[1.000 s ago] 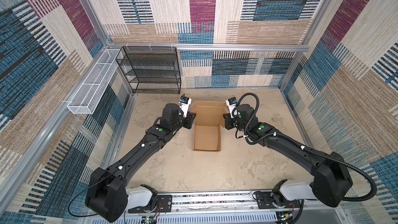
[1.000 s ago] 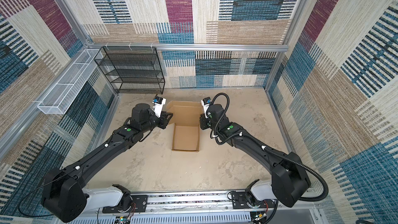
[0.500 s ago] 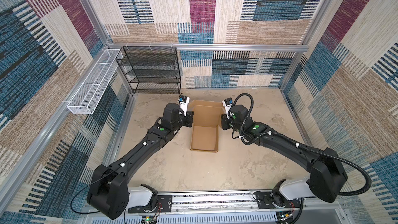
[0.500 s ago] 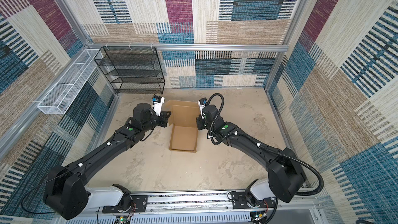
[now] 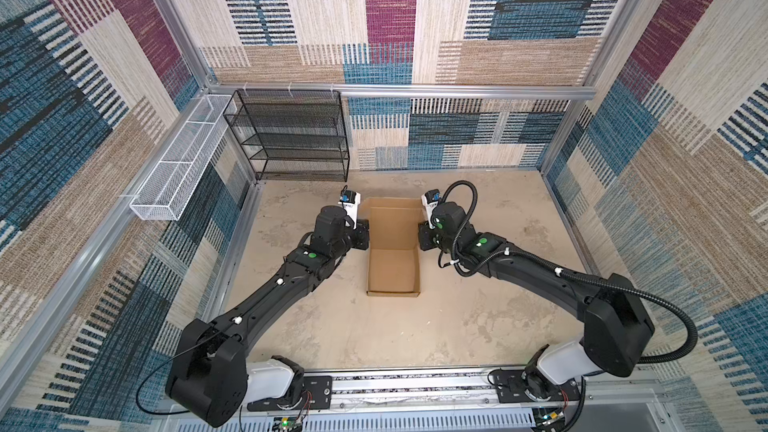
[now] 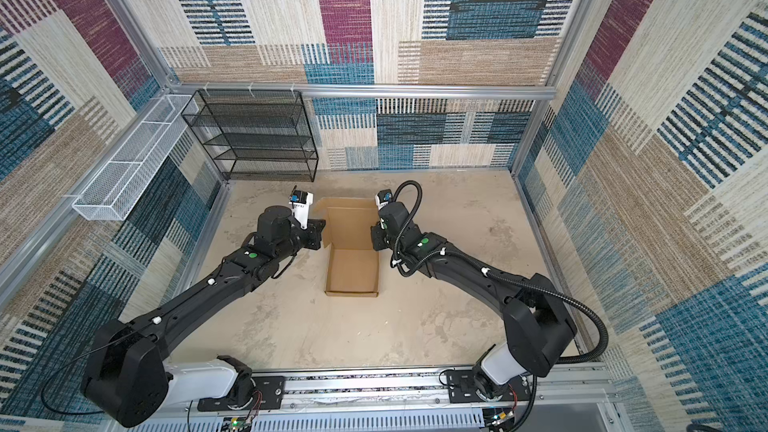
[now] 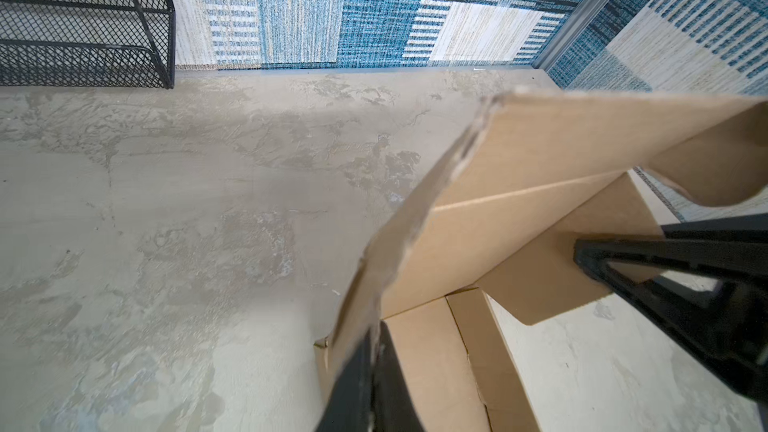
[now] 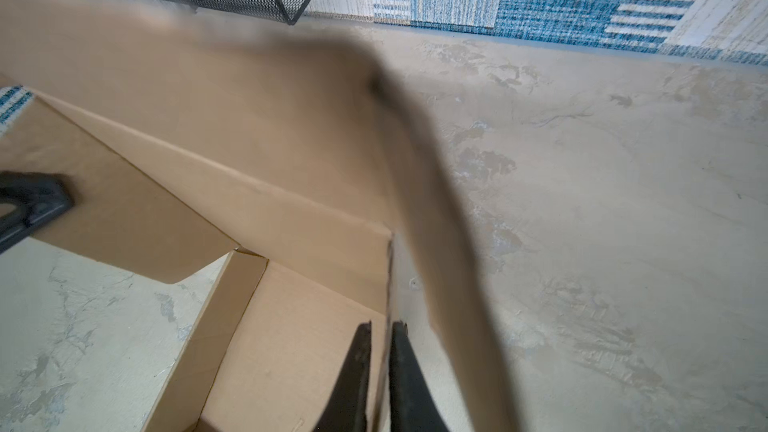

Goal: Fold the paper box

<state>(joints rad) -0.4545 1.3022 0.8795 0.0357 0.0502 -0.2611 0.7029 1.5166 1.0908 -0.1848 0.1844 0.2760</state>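
Two arms meet at the paper box (image 5: 392, 270), which sits about mid-table (image 5: 374, 338), its long side running away from the arm bases.

- Near half of the box: a shallow open tray, walls up, lying flat on the table.
- Far half: the lid panel is raised and tilts up from the tray's far end. A side flap hangs at each side of it.

The left claw (image 7: 374, 347) has its fingers pressed together on the torn-looking edge of the lid's left side flap. The left wrist view shows cardboard caught between them. In both top views it sits against the box's left side, level with the back of the tray.

The right claw (image 8: 383, 330) has its fingers close together, with only a thin slit between them, either side of the edge of the lid's right side flap. Cannot tell whether they pinch the cardboard or stand just off it. The flap above them is blurred in the right wrist view. In a top view this claw sits against the box's right side, opposite the left one.

- Black mesh shelf rack (image 5: 291, 135): against the back wall at far left, well apart from the box.
- White wire basket (image 5: 174, 176): hangs on the left wall rail, above the table.
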